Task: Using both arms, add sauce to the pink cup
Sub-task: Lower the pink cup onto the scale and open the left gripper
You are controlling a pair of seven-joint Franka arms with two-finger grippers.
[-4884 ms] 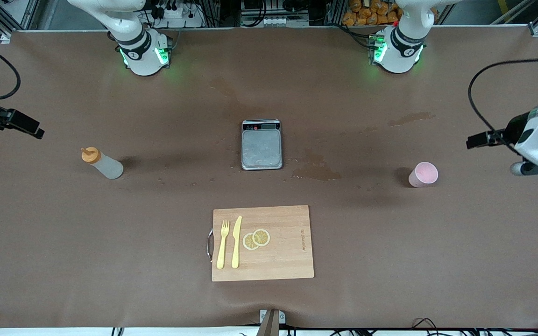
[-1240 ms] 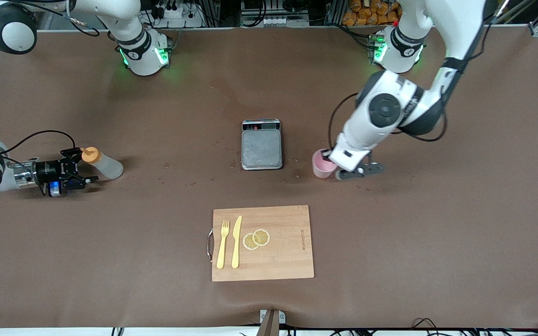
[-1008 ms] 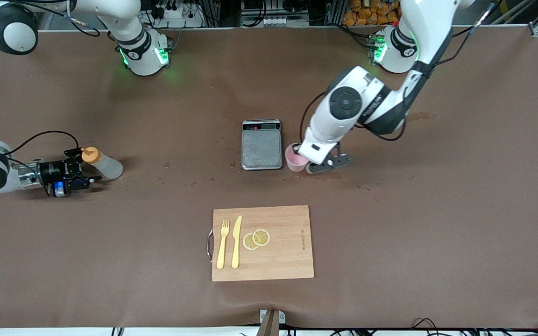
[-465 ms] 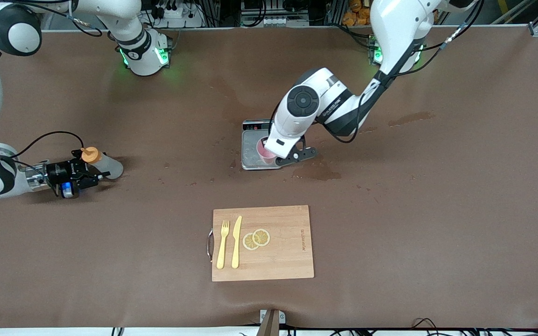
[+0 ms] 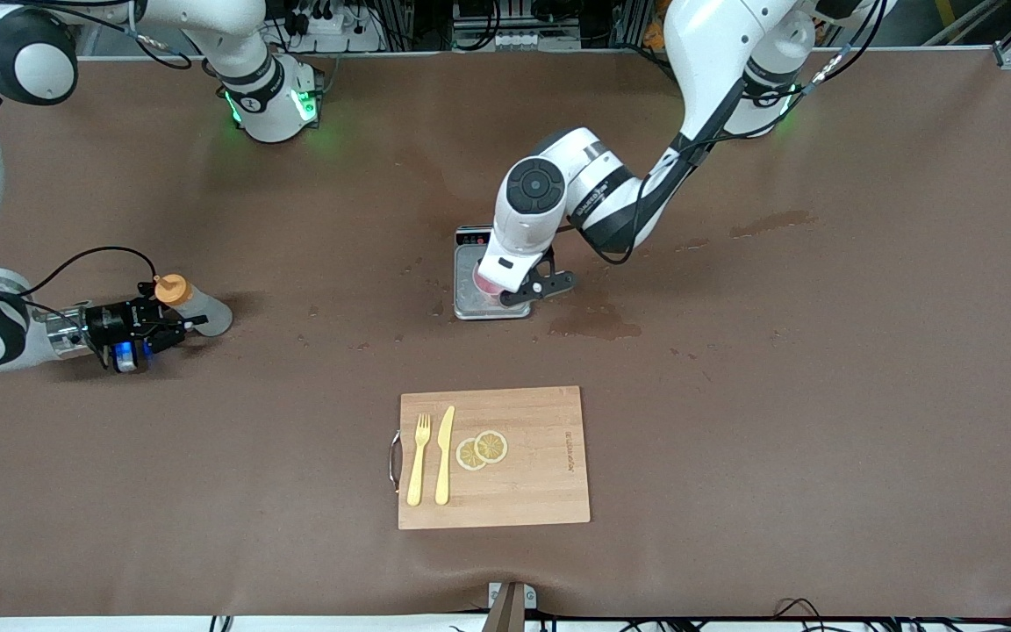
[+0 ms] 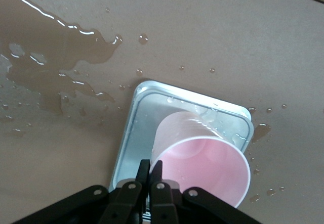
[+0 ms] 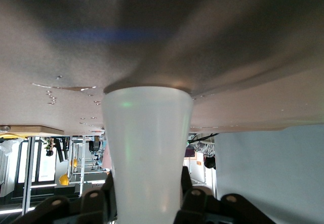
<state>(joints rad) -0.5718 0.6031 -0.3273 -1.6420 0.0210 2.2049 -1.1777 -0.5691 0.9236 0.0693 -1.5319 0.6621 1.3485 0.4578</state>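
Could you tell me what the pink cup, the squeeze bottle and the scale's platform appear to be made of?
The pink cup, held by the left end effector over the scale's platform, looks like thin matte plastic; light glows through its wall. The squeeze bottle, with the right end effector around it, seems soft translucent plastic: milky body, opaque orange cap. The platform looks like brushed metal, pale, with wet droplets.

A: where's the left hand (image 5: 505, 288) at?
B: arm bent at the elbow, reaching toward the middle, fingers (image 6: 150, 181) pinched together.
A: right hand (image 5: 174, 326)?
B: low near its own end of the tabletop, forearm level, fingers half open.
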